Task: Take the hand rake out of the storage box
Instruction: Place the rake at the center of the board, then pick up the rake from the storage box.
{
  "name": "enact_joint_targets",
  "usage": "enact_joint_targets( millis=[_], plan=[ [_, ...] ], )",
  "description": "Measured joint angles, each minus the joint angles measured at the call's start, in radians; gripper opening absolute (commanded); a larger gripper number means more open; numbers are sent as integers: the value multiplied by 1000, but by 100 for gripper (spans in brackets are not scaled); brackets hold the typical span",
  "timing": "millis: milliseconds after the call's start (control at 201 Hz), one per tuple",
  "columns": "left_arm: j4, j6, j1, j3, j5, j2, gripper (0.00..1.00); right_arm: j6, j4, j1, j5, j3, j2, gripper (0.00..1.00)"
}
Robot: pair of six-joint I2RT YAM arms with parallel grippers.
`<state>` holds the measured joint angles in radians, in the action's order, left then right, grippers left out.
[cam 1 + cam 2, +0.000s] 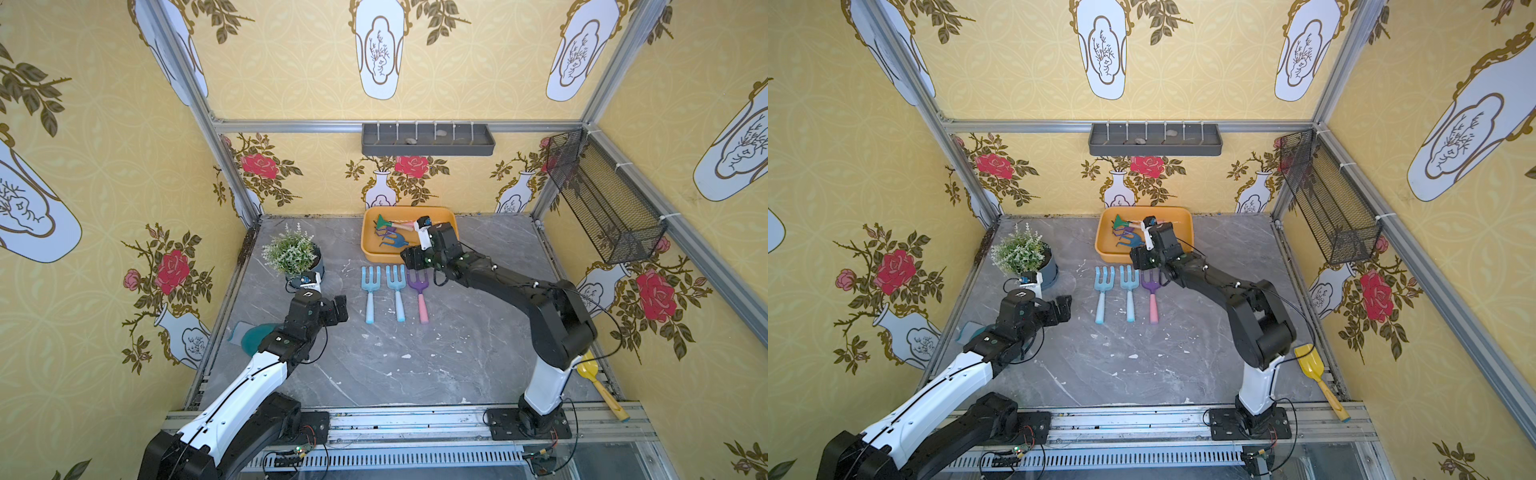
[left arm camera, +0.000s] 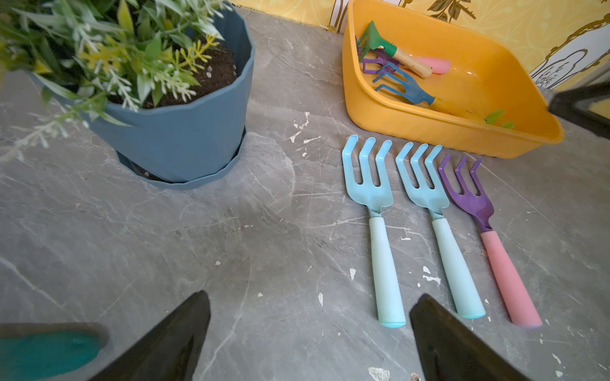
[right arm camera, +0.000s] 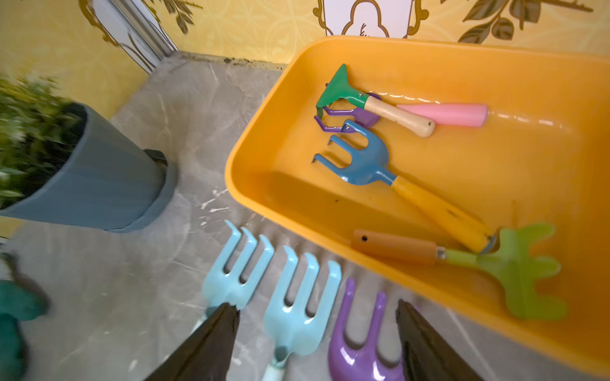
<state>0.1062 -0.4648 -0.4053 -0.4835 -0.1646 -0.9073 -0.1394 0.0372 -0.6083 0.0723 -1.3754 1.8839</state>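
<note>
Right end effector gapes; storage box's blue rake points toward pot.

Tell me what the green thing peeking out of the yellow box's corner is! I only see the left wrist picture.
Observer: A light green rake with a brown handle, lying in the box.
Operator: Does the blue rake have a handle too?
Observer: Yes, a yellow one.
Operator: Is anything grabbing one?
Observer: No, the right tool is open and empty, near the purple fork outside the box.
</note>
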Motion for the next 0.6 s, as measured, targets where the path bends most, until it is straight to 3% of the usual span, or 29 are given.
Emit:
enact_joint_targets(
  millis=[309,597],
  plan=[
    [-1,11,3,9,0,15,100,253,172,130,116,-446,379,72],
    [-2,13,3,9,0,-14,100,424,256,192,213,-621,562,76]
  ],
)
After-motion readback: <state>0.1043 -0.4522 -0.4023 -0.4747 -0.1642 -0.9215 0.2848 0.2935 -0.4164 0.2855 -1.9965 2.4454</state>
